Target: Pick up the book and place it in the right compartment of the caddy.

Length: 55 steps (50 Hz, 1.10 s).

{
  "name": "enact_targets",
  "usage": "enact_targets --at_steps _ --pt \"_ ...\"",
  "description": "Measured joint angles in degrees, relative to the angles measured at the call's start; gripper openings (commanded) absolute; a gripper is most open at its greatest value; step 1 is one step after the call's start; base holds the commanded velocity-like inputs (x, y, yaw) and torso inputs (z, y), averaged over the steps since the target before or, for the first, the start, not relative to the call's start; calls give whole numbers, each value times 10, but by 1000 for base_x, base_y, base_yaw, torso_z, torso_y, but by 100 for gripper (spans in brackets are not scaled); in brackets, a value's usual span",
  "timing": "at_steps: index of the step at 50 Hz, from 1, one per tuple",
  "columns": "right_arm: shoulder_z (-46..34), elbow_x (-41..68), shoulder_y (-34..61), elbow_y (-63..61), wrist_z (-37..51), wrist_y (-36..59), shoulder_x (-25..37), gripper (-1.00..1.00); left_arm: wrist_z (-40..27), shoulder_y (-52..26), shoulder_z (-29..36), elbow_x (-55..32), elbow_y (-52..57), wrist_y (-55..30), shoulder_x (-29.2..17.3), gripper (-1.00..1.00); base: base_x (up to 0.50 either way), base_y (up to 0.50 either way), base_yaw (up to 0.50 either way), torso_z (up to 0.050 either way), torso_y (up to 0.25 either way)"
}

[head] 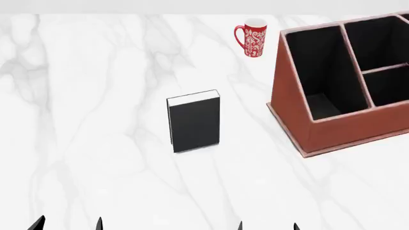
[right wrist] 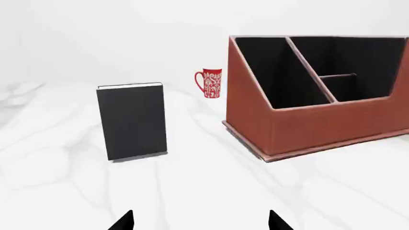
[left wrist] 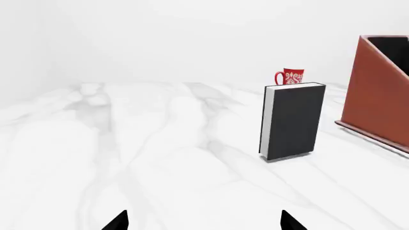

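Book upright beside caddy

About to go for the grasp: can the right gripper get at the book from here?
Probably yes. The book stands upright, apart from the caddy and mug, nothing between it and the open right gripper.

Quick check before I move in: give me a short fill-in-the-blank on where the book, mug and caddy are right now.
1. The book stands ____ on the marble table.
2. The mug is red and ____.
3. Neither the left gripper nor the right gripper is ____ the book.
4. The caddy compartments are lined in ____.

Missing words: upright; white; touching; black
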Motion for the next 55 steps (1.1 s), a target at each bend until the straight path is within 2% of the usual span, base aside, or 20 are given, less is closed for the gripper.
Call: enact_targets --at_steps 21,47,55 --pt "-28 30 1 -2 30 -1 24 100 -22 -1 30 -25 4 0 -24 100 0 0 0 0 0" --pt "-56 54 0 -8 52 3 46 100 -51 -1 55 -42 5 3 -46 100 67 -497 0 0 0" --pt "-61 58 0 -7 60 -1 53 100 -58 0 62 -46 7 3 -50 100 0 0 0 0 0"
